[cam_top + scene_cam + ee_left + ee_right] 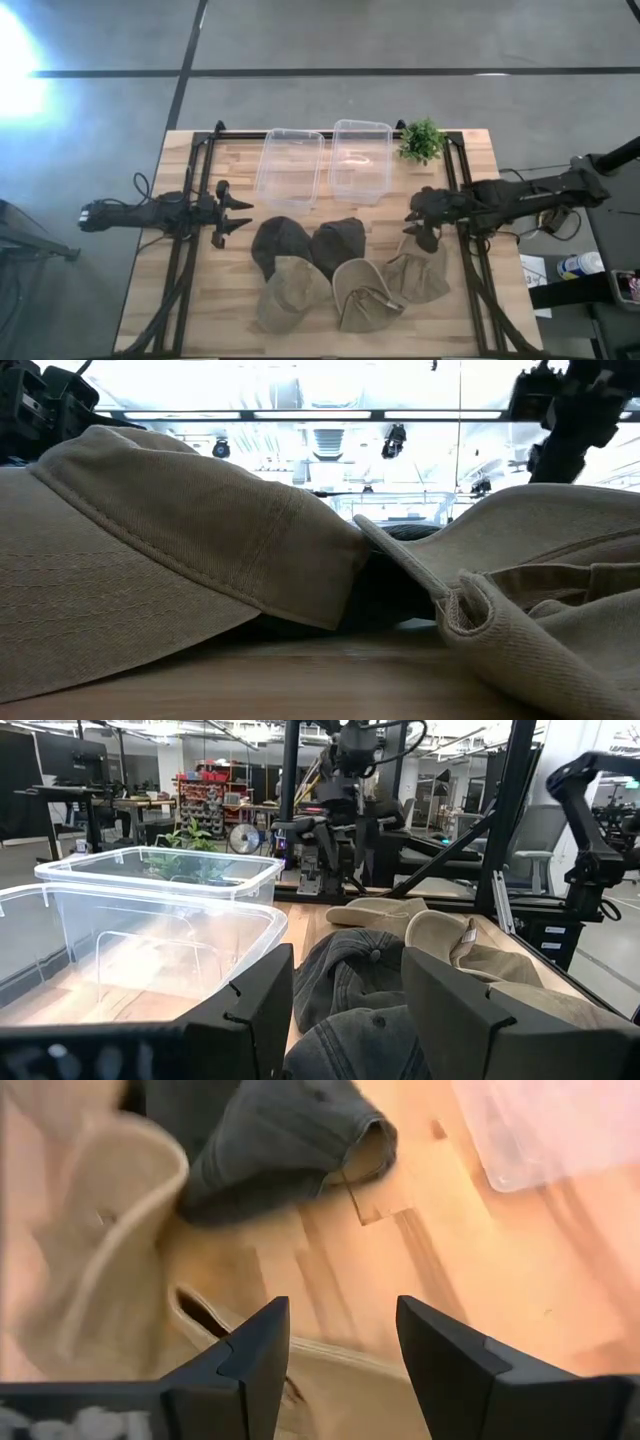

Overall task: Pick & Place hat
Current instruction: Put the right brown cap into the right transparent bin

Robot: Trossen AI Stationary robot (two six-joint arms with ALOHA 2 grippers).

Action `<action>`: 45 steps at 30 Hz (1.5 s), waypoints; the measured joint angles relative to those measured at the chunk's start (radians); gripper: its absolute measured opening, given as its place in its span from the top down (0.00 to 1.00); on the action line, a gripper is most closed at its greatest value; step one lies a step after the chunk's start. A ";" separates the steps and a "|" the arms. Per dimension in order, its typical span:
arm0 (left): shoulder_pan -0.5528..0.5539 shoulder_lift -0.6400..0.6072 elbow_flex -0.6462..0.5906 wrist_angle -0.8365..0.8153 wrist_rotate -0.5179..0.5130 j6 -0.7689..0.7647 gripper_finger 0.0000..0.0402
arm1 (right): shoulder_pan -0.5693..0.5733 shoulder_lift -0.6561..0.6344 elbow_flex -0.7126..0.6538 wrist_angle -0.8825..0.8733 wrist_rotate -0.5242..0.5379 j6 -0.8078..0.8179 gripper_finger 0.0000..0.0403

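Five caps lie in a cluster on the wooden table: two dark grey ones (278,242) (338,240) and three tan ones (293,293) (365,293) (420,272). My right gripper (412,228) is open and hovers above the far edge of the rightmost tan cap (330,1370). The low view shows this gripper (560,410) raised above the caps. My left gripper (245,215) is open and waits near the table's left side. It points at the dark caps (350,980), which lie just beyond its fingertips.
Two clear plastic bins (291,168) (361,160) stand side by side on the far half of the table, behind the caps. A small green plant (421,140) sits at the far right corner. Bare wood shows between bins and caps (480,1280).
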 joint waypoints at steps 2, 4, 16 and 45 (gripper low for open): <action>0.000 0.000 0.000 0.000 0.000 0.000 0.55 | 0.000 0.076 0.044 -0.025 -0.009 -0.118 0.54; 0.000 0.000 0.000 0.000 0.000 0.000 0.55 | 0.000 0.157 0.082 -0.056 -0.038 -0.250 0.53; 0.000 0.000 0.000 0.000 0.000 0.000 0.55 | 0.001 0.592 0.214 -0.210 -0.164 -0.712 0.37; 0.000 0.000 0.000 0.000 0.000 0.000 0.55 | -0.059 0.585 0.662 -0.675 -0.196 -0.518 0.96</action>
